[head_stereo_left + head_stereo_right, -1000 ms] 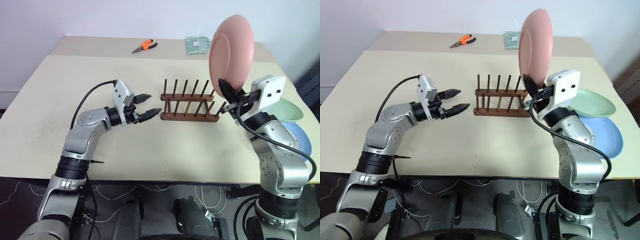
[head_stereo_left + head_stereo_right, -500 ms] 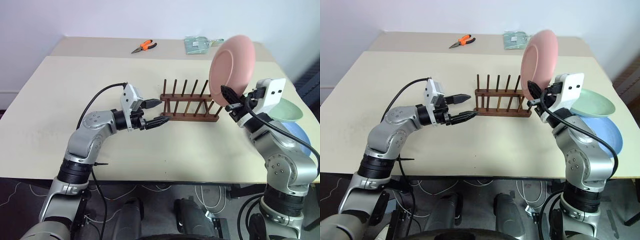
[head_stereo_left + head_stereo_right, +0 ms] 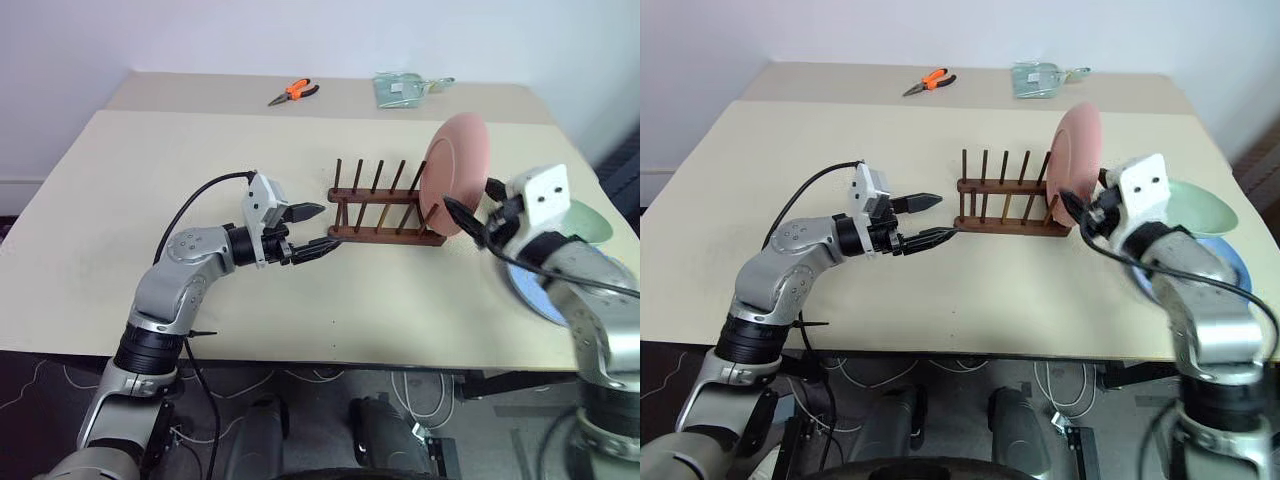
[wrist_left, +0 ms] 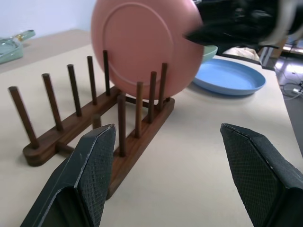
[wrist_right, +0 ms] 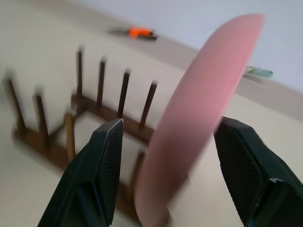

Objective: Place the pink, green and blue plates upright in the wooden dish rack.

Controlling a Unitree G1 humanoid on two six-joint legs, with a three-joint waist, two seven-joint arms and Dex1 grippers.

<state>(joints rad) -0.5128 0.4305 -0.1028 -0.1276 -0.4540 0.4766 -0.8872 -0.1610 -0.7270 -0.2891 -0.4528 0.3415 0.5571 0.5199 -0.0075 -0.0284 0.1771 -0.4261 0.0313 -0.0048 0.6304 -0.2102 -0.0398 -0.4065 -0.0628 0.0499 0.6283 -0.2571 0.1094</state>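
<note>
Left hand (image 3: 312, 229): fingers standing apart, holding nothing, hovering just beside the rack's left end.
Wooden dish rack (image 3: 385, 212): sitting mid-worktop (image 3: 150, 200).
Pink plate (image 3: 455, 175): standing upright at the rack's right end.
Right hand (image 5: 165, 184): fingers spread, straddling the pink plate's rim.
Green plate (image 3: 1202, 205), blue plate (image 4: 227, 78): lying far right.

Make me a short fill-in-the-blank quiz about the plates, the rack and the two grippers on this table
1. The plate standing upright in the wooden dish rack is ____.
2. The right gripper has its fingers ____ on either side of the pink plate.
3. The green plate lies on top of the ____ plate.
4. The left gripper holds ____.

Missing words: pink; open; blue; nothing
</note>
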